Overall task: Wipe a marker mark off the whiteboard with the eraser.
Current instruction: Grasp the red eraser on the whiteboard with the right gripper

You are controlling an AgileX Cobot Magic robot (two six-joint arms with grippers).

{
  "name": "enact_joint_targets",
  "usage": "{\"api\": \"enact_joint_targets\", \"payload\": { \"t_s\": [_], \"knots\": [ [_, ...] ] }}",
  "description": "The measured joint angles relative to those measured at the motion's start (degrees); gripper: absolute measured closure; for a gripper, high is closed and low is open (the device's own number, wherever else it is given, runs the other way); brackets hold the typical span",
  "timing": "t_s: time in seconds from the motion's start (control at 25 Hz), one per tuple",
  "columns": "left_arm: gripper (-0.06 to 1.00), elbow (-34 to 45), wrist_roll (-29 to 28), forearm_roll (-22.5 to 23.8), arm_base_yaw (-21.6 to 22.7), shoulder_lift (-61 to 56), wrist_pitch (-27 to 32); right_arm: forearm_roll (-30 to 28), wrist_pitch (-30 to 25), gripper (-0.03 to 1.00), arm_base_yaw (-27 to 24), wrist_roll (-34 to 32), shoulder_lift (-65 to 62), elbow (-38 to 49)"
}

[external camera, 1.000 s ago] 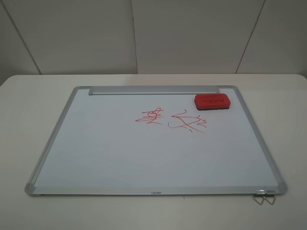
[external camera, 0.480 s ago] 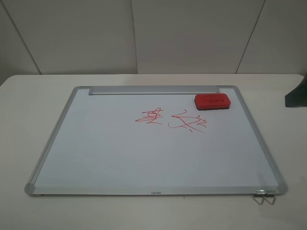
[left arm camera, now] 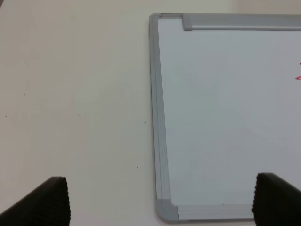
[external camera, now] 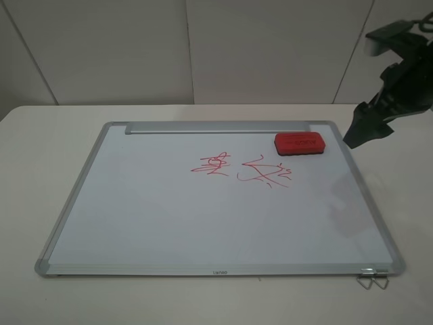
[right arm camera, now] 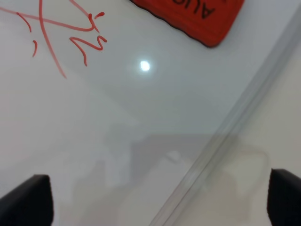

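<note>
The palm-sized red rectangular eraser (external camera: 300, 143) with dark lettering is seen lying flat at the 1 o'clock corner of the large silver-framed whiteboard (external camera: 169, 217). The small compact red marker mark (external camera: 213, 164) is found at the eraser's 8 o'clock, with a wider angular red scribble (external camera: 265, 173) at the mark's 3 o'clock. The black right gripper (external camera: 358, 132) is held at the eraser's 3 o'clock with its claw spread wide. The left gripper (left arm camera: 160, 202) is likewise spread.

The board (external camera: 169, 217) is showing a smooth, glossy white face, and a light spot (right arm camera: 145, 66) is glinting on it. Its frame (left arm camera: 157, 117) is looking like brushed silver metal, ridged lengthwise. The eraser (right arm camera: 188, 19) is looking like matt red plastic with a dark fuzzy edge at its base. The table (left arm camera: 70, 94) is lying matt and cream.
</note>
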State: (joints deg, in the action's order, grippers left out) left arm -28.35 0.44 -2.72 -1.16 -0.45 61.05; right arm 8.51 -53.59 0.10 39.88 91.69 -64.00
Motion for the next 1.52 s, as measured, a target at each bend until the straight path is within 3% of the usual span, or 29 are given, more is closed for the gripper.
{"api": "enact_joint_targets", "payload": {
  "t_s": [0.2, 0.4, 0.72, 1.04, 1.52],
  "knots": [
    [0.17, 0.0, 0.0, 0.0, 0.0, 0.0, 0.0, 0.47, -0.56, 0.14, 1.26, 17.72, 11.88, -9.53],
    [0.17, 0.0, 0.0, 0.0, 0.0, 0.0, 0.0, 0.42, -2.41, 0.14, 2.61, 26.84, 21.59, -19.17],
    [0.17, 0.0, 0.0, 0.0, 0.0, 0.0, 0.0, 0.28, -3.62, 0.14, 6.38, 28.96, 31.19, -27.58],
    [0.17, 0.0, 0.0, 0.0, 0.0, 0.0, 0.0, -4.02, 0.28, 0.14, 8.49, 33.96, 33.84, -27.72],
    [0.17, 0.0, 0.0, 0.0, 0.0, 0.0, 0.0, -8.51, 3.07, 0.14, 8.55, 34.55, 35.49, -27.73]
  ]
}}
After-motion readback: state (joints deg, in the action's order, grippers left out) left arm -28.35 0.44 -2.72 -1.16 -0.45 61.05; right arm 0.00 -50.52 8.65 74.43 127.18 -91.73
